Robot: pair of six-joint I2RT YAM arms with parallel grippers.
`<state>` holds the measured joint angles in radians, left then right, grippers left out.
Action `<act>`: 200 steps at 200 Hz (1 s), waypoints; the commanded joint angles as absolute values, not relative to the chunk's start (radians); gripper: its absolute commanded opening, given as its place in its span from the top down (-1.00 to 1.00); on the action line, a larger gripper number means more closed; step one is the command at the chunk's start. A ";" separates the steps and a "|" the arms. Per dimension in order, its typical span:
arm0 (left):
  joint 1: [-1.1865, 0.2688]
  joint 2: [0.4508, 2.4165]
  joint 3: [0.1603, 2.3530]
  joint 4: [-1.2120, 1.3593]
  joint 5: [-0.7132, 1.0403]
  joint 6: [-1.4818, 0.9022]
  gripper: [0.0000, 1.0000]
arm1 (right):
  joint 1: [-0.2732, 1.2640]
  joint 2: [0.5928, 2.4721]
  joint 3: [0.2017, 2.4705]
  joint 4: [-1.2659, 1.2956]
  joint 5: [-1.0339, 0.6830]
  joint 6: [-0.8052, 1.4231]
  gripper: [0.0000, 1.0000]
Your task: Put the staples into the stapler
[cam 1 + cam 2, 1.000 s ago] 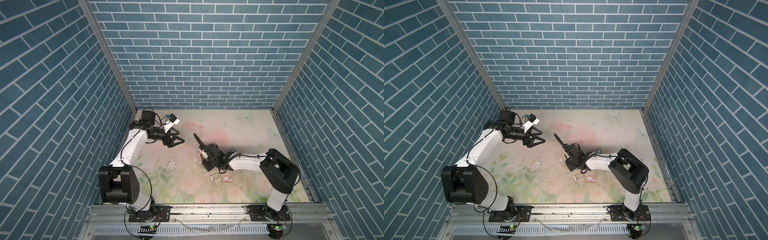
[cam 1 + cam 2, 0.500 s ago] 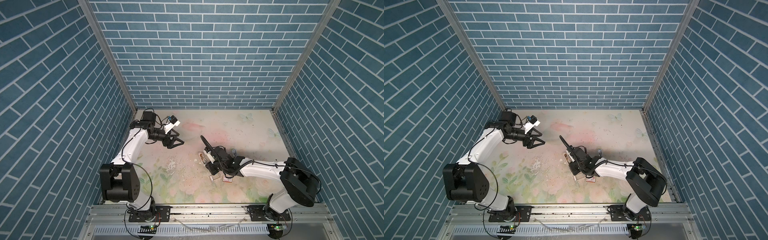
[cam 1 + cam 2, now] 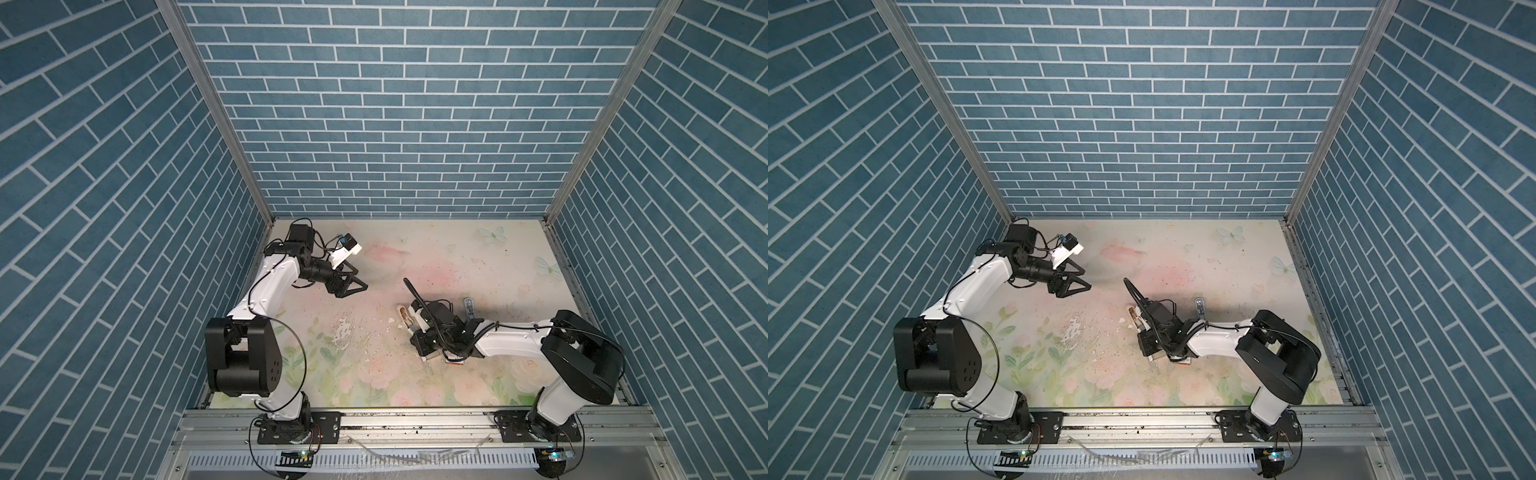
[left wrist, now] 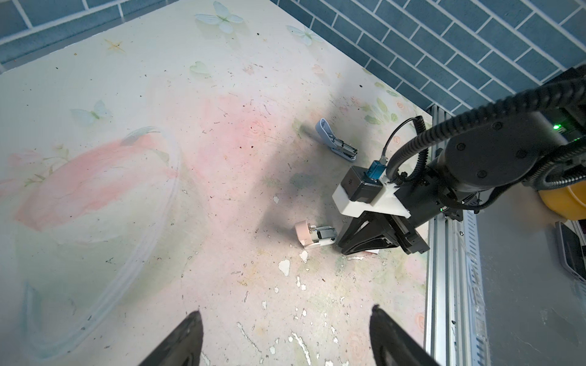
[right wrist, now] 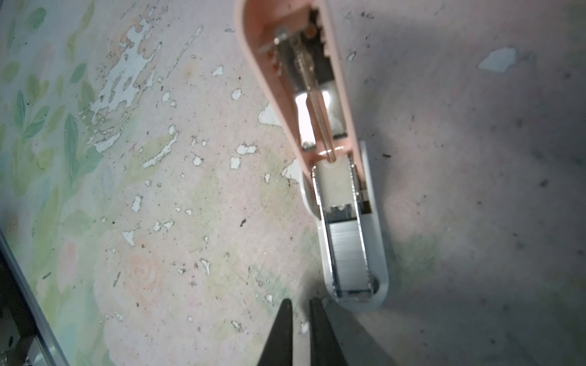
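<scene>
Now the pink and white stapler (image 5: 375, 253) lies on the flowery worktop (image 3: 415, 257) with its pink lid flipped right back. The staples (image 5: 347, 253) sit in the shiny metal groove of its white bottom part, toward the front end.

The right hand (image 5: 300, 302) is low down, just beside the front end of the stapler. Its two black fingers (image 5: 279, 332) are almost together, with only a thin gap. Nothing is between them.

A small red and white box (image 3: 456, 362) peeks out from under the right arm in a top view. Most of it is hidden. A blue stapler (image 4: 336, 142) lies a little farther back on the worktop, with its blue lid tilted up.

The left hand (image 4: 285, 336) is well apart from all of this, up in the air over the back left of the worktop. Its fingers are spread wide and it holds nothing. The worktop has many white chips and little dark specks on it.
</scene>
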<state>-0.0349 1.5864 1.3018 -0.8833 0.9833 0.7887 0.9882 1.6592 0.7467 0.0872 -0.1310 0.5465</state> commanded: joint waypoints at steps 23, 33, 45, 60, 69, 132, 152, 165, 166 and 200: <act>-0.064 1.592 1.276 -0.884 0.963 0.824 -0.66 | 0.981 1.668 0.762 0.072 -0.094 0.580 0.74; -0.072 1.591 1.272 -0.884 0.952 0.829 -0.66 | 0.974 1.664 0.757 0.072 -0.073 0.580 0.73; -0.084 1.592 1.266 -0.884 0.937 0.839 -0.66 | 0.962 1.665 0.756 0.066 -0.064 0.580 0.73; -0.097 1.591 1.253 -0.884 0.926 0.850 -0.65 | 0.951 1.666 0.753 0.061 -0.063 0.578 0.73; -0.103 1.588 1.245 -0.882 0.922 0.852 -0.65 | 0.944 1.666 0.749 0.061 -0.061 0.576 0.73; -0.166 1.588 1.203 -0.895 0.861 0.911 -0.62 | 0.916 1.661 0.746 0.047 -0.060 0.577 0.68; -0.217 1.585 1.188 -0.901 0.798 0.944 -0.61 | 0.892 1.651 0.738 0.034 -0.064 0.570 0.67; -0.246 1.582 1.172 -0.891 0.770 0.953 -0.61 | 0.875 1.648 0.733 0.037 -0.081 0.568 0.67; -0.249 1.582 1.170 -0.891 0.769 0.953 -0.61 | 0.875 1.648 0.733 0.038 -0.081 0.568 0.67; -0.292 1.584 1.154 -0.878 0.741 0.953 -0.60 | 0.861 1.634 0.727 0.035 -0.082 0.558 0.62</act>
<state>-0.2714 1.5860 1.1694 -0.8726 0.7788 0.9295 0.8696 1.6585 0.7486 0.0803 -0.0883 0.5533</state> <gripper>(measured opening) 0.803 0.181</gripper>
